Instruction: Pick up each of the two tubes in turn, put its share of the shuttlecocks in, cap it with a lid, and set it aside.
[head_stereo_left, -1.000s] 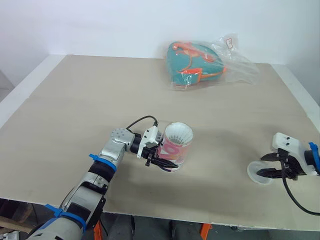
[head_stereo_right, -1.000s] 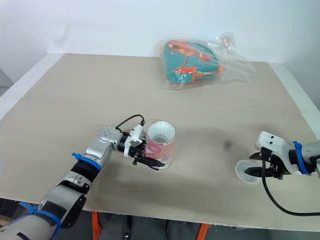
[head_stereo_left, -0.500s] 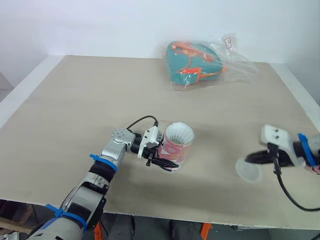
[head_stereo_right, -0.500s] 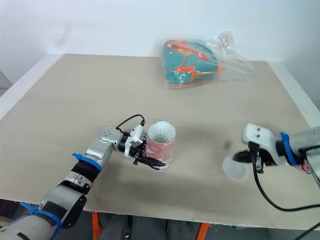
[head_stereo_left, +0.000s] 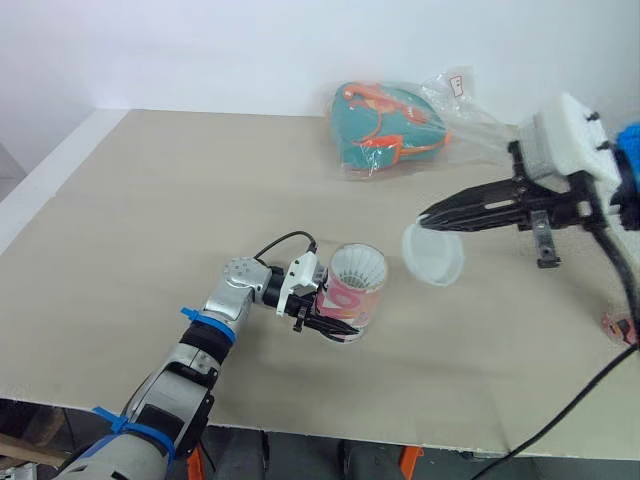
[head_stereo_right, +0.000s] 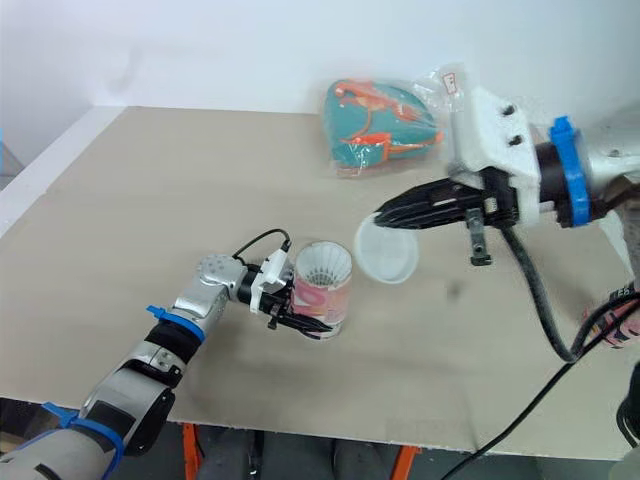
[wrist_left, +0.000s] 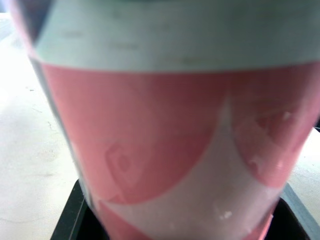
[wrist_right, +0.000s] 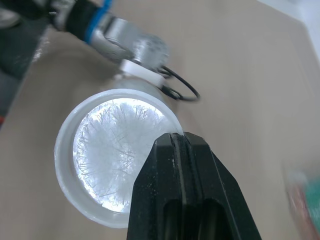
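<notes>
The bench (head_stereo_left: 150, 200) carries a teal pouch in a clear bag (head_stereo_left: 395, 130) by its far edge, right of the middle; one tube (head_stereo_left: 350, 298) is towards the near edge, my left gripper (head_stereo_left: 325, 328) clenched around its base; my right gripper (head_stereo_left: 430, 217) pinches the lid (head_stereo_left: 432, 257) by its rim, tilted in the air just beside the tube's mouth; white shuttlecocks (head_stereo_left: 357, 268) fill that mouth. The risk, I judge: so thin a pinch may let the lid swivel, land skew and crush feathers, or shove the tube over. I count two tubes, one lid, one bagged pouch; the nested shuttlecocks I cannot count.
</notes>
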